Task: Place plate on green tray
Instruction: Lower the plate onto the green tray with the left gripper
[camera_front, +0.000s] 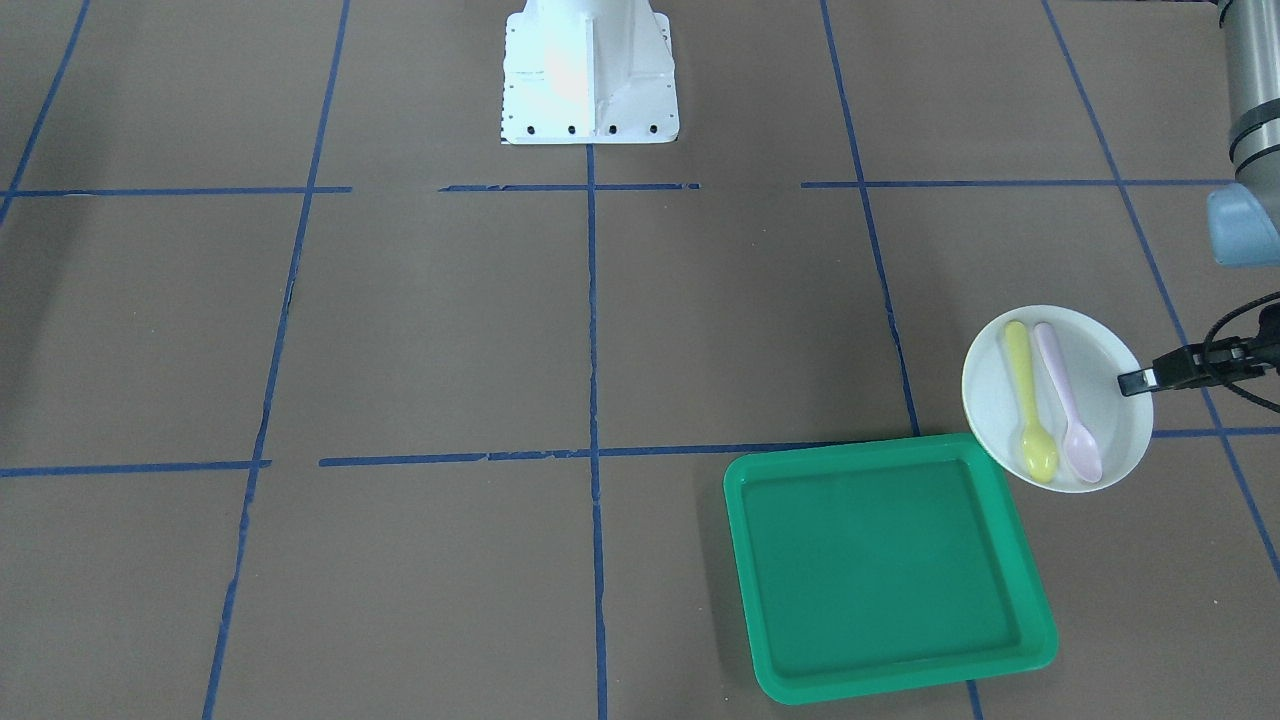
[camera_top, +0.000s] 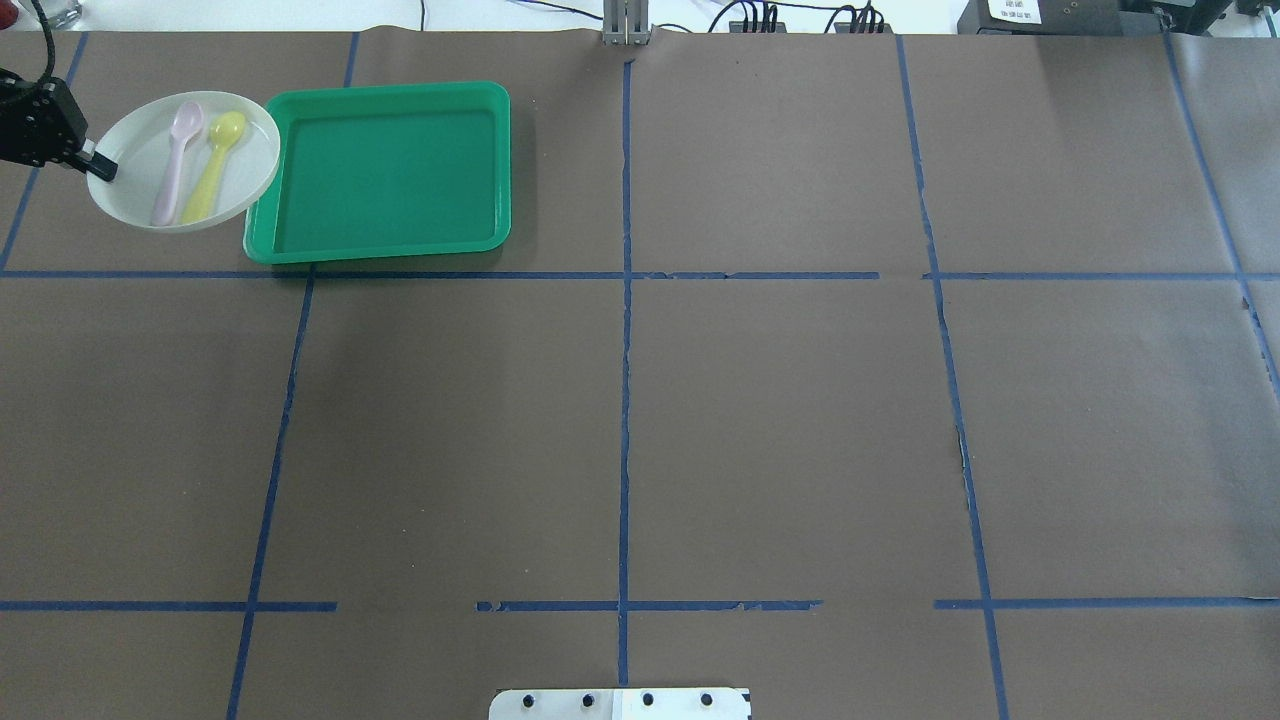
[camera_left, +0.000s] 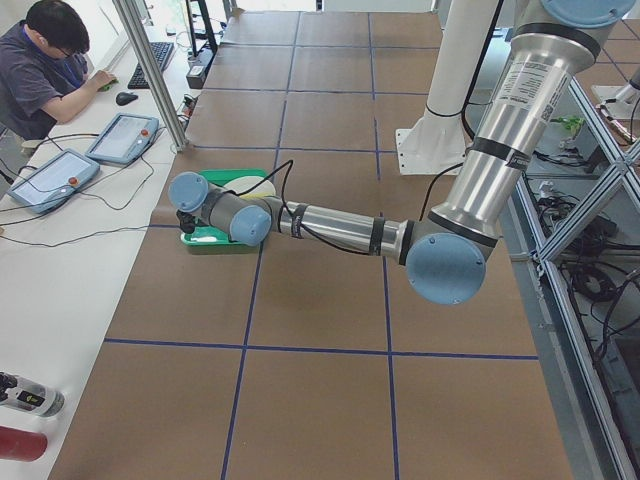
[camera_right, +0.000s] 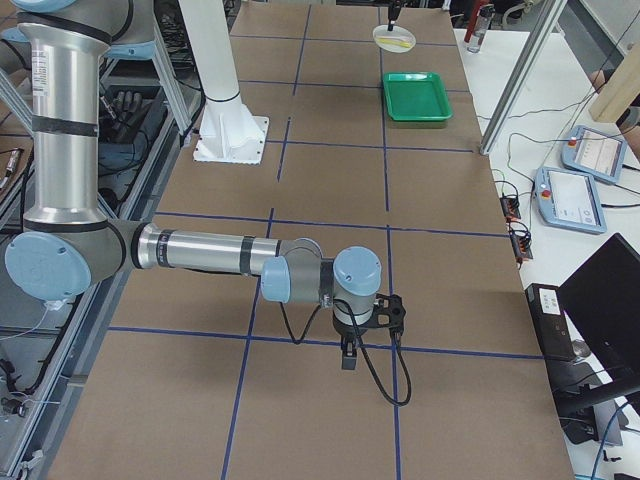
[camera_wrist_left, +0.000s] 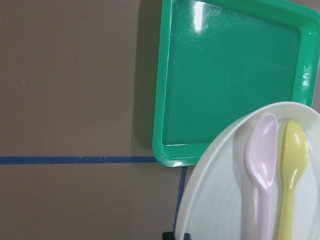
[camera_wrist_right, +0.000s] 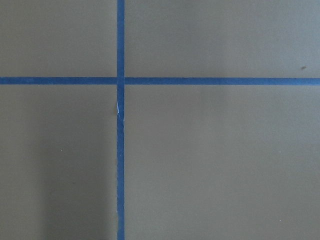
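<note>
The small white plate (camera_front: 985, 390) carries a yellow spoon (camera_front: 1030, 410) and a pink spoon (camera_front: 1066, 400). My left gripper (camera_front: 1135, 382) is shut on the plate's rim and holds it well above the table. The plate's edge overlaps a corner of the green tray (camera_front: 880, 560), which lies flat and bare. In the overhead view the plate (camera_top: 135, 165) is left of the tray (camera_top: 390, 170), with the gripper (camera_top: 100, 168) on its left rim. The left wrist view shows the plate (camera_wrist_left: 220, 200) over the tray's corner (camera_wrist_left: 230, 75). My right gripper (camera_right: 345, 355) hangs over the table far from both; I cannot tell whether it is open.
The robot's white base (camera_front: 588, 70) stands at the table's edge. Blue tape lines cross the brown table (camera_top: 640, 420). An operator (camera_left: 45, 60) sits at a side desk with tablets beyond the tray.
</note>
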